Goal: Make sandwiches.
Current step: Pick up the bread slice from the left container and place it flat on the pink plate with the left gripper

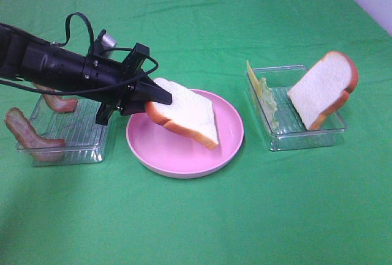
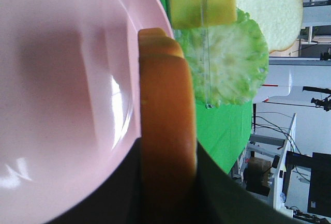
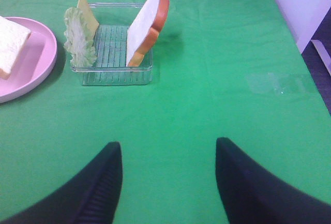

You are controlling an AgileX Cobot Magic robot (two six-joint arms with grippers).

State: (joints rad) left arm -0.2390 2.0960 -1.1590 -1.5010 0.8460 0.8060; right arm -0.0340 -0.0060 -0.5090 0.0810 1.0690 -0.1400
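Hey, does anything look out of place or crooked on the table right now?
Nothing is spilled or broken. One bacon strip sticks out over the rim of the left tray. The bread slice in the left tool is held tilted over the pink plate, not lying flat.

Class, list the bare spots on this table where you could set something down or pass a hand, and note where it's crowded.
Free: the green cloth in front of the pink plate and both trays, and behind them. Also beside the right tray, ahead of the right gripper. Crowded: left tray to plate, where the left gripper holds bread.
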